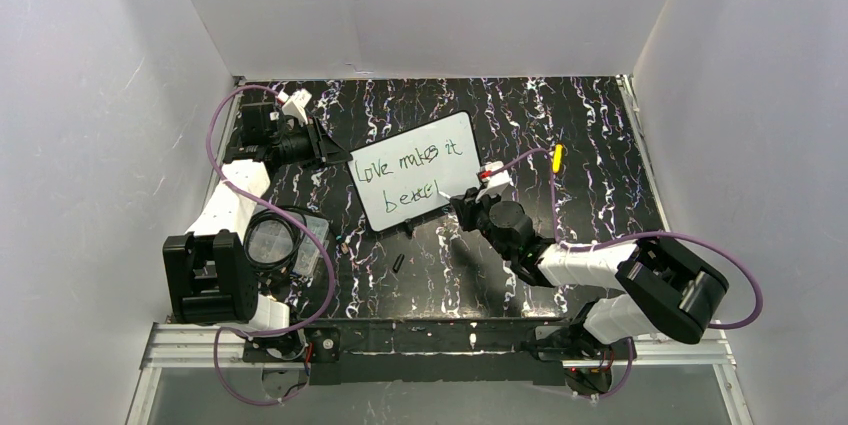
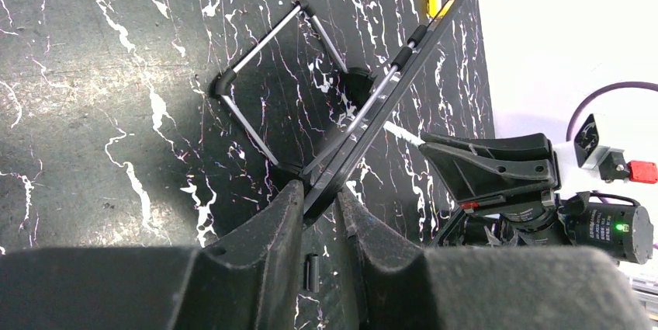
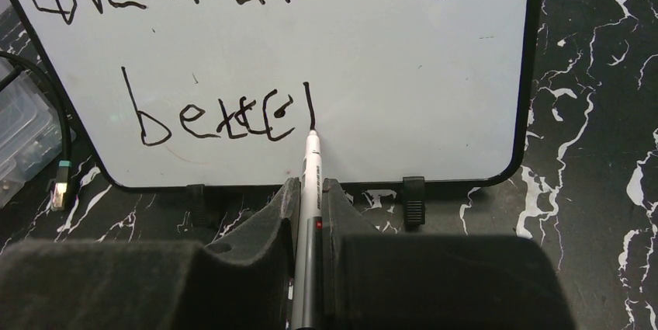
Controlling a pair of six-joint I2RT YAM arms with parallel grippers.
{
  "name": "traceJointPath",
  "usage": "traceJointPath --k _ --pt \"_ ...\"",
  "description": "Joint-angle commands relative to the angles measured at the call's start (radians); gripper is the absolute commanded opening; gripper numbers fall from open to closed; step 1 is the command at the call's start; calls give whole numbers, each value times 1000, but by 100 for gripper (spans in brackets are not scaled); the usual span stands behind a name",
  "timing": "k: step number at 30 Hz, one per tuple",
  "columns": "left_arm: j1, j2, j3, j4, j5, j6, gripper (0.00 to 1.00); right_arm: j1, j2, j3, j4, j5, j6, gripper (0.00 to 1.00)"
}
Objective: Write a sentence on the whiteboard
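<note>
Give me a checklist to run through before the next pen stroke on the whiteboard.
1. Left gripper clamped on the whiteboard edge: ok.
2. Right gripper shut on the marker: ok.
3. Marker tip at the foot of the last stroke: ok; whether it touches the board, cannot tell.
4. Last word complete: not ok, it reads "bette" plus one upright stroke.
5. Blank space right of that stroke: ok.
6. Board propped on its wire stand: ok.
</note>
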Motion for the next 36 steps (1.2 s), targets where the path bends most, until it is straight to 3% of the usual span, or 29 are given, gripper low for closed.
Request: traceJointPath --k 1,17,26,36 --pt "-11 -22 19 -16 26 -3 19 -5 -11 54 53 51 -28 1" --pt "-12 -21 19 -16 26 -3 19 -9 -15 40 53 118 -28 1" --pt "-11 -23 18 -16 26 -3 19 -8 -77 18 48 38 -39 1" --pt "-11 -23 18 -16 26 -3 19 -8 -83 -23 27 66 4 1"
